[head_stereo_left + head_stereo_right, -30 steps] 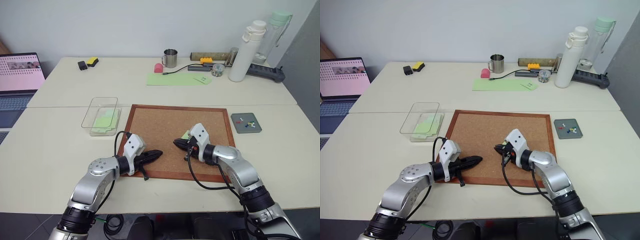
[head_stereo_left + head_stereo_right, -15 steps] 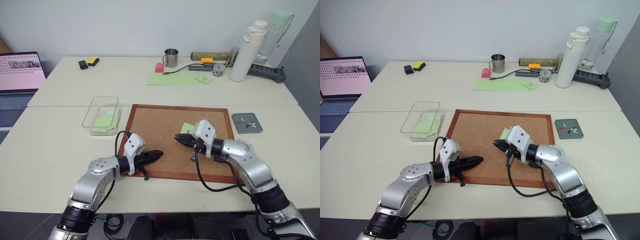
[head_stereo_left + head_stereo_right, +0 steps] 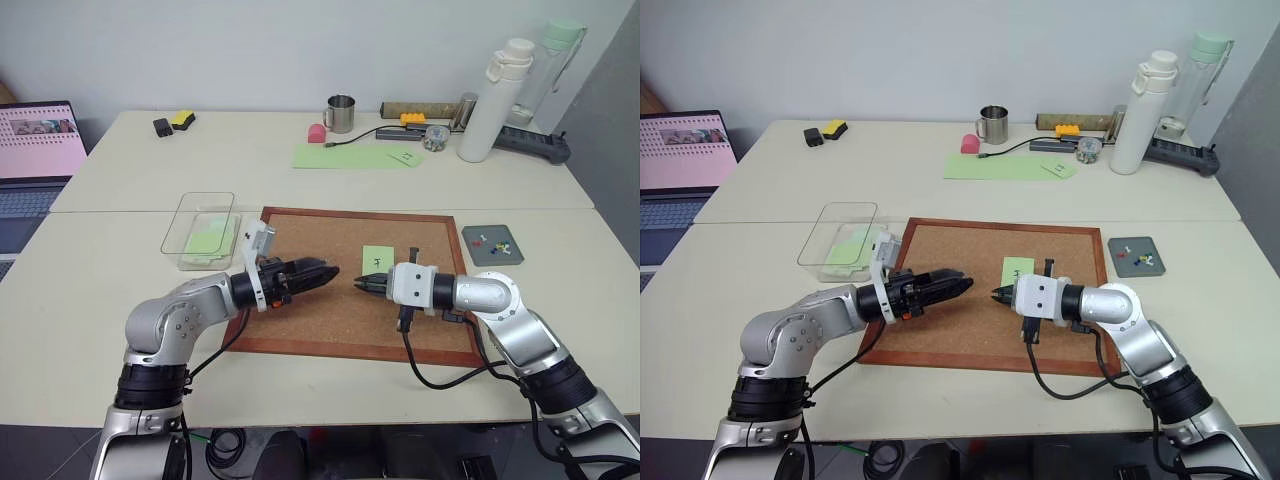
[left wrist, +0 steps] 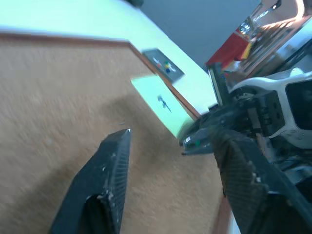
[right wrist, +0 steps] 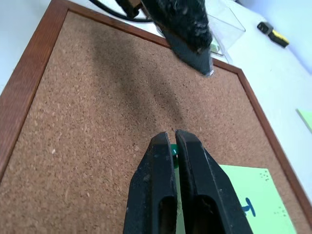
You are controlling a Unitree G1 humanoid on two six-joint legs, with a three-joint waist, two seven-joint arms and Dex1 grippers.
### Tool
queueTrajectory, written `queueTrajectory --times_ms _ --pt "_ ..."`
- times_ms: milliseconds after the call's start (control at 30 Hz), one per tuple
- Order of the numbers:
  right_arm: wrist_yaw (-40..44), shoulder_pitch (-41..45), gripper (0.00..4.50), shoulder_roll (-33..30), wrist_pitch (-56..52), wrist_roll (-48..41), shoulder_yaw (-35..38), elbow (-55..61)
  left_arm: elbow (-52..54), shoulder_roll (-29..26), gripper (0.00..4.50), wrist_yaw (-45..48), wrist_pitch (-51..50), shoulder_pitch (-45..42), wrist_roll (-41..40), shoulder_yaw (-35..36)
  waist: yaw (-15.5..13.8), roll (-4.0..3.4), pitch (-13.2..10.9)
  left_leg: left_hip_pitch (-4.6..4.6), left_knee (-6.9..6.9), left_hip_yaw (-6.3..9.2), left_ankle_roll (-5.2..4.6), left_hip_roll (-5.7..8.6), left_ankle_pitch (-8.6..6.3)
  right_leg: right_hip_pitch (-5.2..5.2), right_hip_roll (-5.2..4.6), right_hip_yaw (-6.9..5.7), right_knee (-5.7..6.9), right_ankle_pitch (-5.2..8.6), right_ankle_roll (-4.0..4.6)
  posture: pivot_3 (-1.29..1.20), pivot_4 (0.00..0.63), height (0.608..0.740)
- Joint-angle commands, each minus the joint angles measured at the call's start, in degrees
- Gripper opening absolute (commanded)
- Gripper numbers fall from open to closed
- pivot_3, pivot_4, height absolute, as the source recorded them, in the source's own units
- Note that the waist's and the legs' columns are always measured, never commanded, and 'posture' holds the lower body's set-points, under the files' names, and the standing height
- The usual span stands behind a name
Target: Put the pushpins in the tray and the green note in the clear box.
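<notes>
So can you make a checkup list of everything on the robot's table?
Surface: pale tables; cork board in front.
Job's things: green note is held above the board by the right gripper; tray at the board's right holds pushpins; clear box at the left holds green paper.
Clutter: mug, white bottle, long green sheet.
Grippers: left gripper open; right gripper shut on a small green pin.
Cables: black cable under the right arm.
Surroundings: laptop, wall.

green note (image 5: pixel 253 204): we see 1 dark handwritten mark, not legible
laptop screen (image 3: pixel 40 140): nothing we can read
</notes>
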State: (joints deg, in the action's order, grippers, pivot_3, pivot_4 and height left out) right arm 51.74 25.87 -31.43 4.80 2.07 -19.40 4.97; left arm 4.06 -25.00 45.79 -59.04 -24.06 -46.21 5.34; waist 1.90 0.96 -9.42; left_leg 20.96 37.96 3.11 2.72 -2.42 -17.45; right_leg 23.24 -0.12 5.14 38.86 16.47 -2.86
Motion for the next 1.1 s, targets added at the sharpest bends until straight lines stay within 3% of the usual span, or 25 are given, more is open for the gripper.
queueTrajectory --times_ms 33,300,767,1000,1100 --pt "0.64 2.44 0.0 -0.48 5.64 1.25 0.37 1.09 0.2 1.11 2.68 -2.03 -5.63 -2.19 -5.68 3.42 -0.01 0.01 -0.01 0.0 0.0 0.01 0.0 0.0 0.0 0.0 0.0 -0.01 0.0 0.0 0.0 0.0 0.15 0.74" --pt "1.77 3.61 0.0 -0.11 9.88 2.74 -0.74 1.77 -3.68 4.19 2.68 -6.17 -10.12 -5.79 -11.63 8.68 -0.06 0.03 -0.01 0.0 0.02 0.01 0.06 0.0 0.04 0.0 -0.03 -0.01 0.0 0.0 0.01 0.0 0.15 0.74" --pt "2.33 6.4 0.0 1.5 8.62 3.37 -2.18 6.23 -4.31 5.64 2.68 -5.61 -10.85 -7.43 -12.62 6.11 -0.12 0.03 -0.01 0.0 0.03 0.02 0.27 0.01 0.15 0.0 -0.05 -0.01 0.01 0.0 0.01 0.0 0.15 0.74" --pt "1.83 6.52 0.0 2.33 8.09 3.87 -2.71 6.54 -4.36 6.97 2.68 -5.5 -5.93 -8.78 -10.08 5.03 -0.08 0.03 -0.01 0.0 0.03 0.0 0.27 0.01 0.15 0.0 -0.05 0.0 0.01 -0.01 0.01 0.0 0.15 0.74" --pt "1.62 6.41 0.0 2.46 8.02 4.0 -2.53 6.19 -3.79 6.83 2.24 -4.89 -5.35 -8.62 -10.26 4.97 -0.07 0.03 -0.01 0.0 0.03 0.01 0.27 0.0 0.15 0.0 -0.04 -0.01 0.01 -0.01 0.01 0.0 0.15 0.74"
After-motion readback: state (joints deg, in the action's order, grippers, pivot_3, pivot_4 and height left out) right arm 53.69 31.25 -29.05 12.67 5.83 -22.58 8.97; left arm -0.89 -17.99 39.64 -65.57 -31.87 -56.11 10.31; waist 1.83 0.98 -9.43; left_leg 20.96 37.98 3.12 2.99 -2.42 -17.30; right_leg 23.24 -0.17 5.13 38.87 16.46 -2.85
